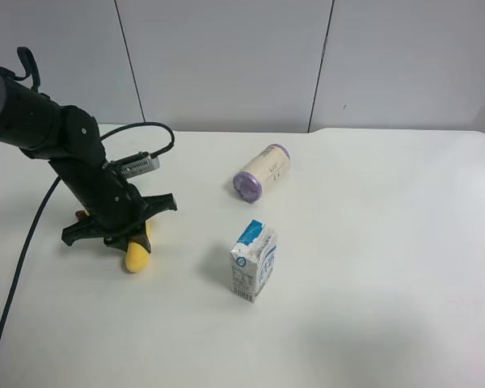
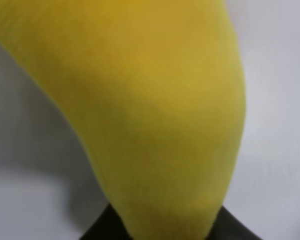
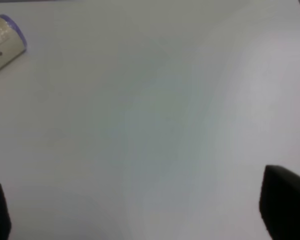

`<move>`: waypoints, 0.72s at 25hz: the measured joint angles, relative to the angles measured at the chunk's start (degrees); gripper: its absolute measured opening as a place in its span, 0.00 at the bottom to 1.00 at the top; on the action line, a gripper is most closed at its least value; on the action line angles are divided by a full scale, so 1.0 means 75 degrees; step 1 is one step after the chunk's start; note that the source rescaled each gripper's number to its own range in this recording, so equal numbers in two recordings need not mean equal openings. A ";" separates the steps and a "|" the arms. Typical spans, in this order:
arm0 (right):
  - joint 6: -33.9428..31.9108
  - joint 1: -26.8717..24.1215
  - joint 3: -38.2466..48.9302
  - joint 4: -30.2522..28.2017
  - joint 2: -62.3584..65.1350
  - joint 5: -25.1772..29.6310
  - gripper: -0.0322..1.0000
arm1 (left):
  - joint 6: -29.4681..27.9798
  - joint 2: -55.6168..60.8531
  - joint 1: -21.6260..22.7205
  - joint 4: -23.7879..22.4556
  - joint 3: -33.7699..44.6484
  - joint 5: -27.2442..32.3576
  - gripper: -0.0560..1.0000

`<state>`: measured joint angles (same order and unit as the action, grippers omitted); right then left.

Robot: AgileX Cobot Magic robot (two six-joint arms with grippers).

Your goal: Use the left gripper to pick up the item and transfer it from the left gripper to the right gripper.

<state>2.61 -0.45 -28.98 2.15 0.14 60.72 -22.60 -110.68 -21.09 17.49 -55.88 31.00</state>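
The yellow plush banana (image 1: 137,255) lies low on the white table at the exterior high view's left, with its brown stem tip (image 1: 82,215) poking out behind the arm. My left gripper (image 1: 120,230), on the black arm with the silver-grey box (image 1: 137,166), is pressed down over it. In the left wrist view the banana (image 2: 155,110) fills the frame, and black fingers (image 2: 101,232) hug both its sides. My right gripper (image 3: 140,210) is open and empty over bare table. It does not show in the exterior high view.
A blue-white milk carton (image 1: 254,260) stands near the table's middle. A cream cylinder with purple ends (image 1: 261,171) lies behind it and also shows in the right wrist view (image 3: 2,42). A black cable (image 1: 20,250) trails off the table's left edge.
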 joint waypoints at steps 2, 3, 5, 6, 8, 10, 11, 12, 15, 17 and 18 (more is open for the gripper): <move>0.0000 0.0000 0.0000 0.0000 0.0000 0.0000 1.00 | 0.0246 0.0280 0.0000 -0.0009 0.0008 0.0151 0.06; 0.0000 0.0000 0.0000 0.0000 0.0000 0.0000 1.00 | 0.0385 0.0503 0.0000 -0.0045 0.0008 0.0224 0.06; 0.0000 0.0000 0.0000 0.0000 0.0000 0.0000 1.00 | 0.0696 0.1007 0.0000 -0.0143 0.0008 0.0484 0.06; 0.0000 0.0000 0.0000 0.0000 0.0000 0.0000 1.00 | 0.0904 0.1231 0.0000 -0.0195 0.0008 0.0613 0.06; 0.0000 0.0000 0.0000 0.0000 0.0000 0.0000 1.00 | 0.1320 0.1772 0.0000 -0.0255 0.0008 0.0992 0.06; 0.0000 0.0000 0.0000 0.0000 0.0000 0.0000 1.00 | 0.1830 0.2288 0.0000 -0.0277 0.0008 0.1350 0.06; 0.0000 0.0000 0.0000 0.0000 0.0000 0.0000 1.00 | 0.2082 0.2573 0.0000 -0.0277 0.0008 0.1525 0.06; 0.0000 0.0000 0.0000 0.0000 0.0000 0.0000 1.00 | 0.2418 0.2845 0.0000 -0.0285 0.0008 0.1698 0.06; 0.0000 0.0000 0.0000 0.0000 0.0000 0.0000 1.00 | 0.3389 0.3574 0.0000 -0.0285 0.0008 0.2178 0.06; 0.0000 0.0000 0.0000 0.0000 0.0000 0.0000 1.00 | 0.4071 0.4006 -0.0047 -0.0285 0.0013 0.2441 0.06; 0.0000 0.0000 0.0000 0.0000 0.0000 0.0000 1.00 | 0.4322 0.4223 -0.0114 -0.0285 0.0013 0.2561 0.06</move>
<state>2.61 -0.45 -28.98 2.15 0.14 60.72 9.81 -79.01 -21.95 15.35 -55.78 50.20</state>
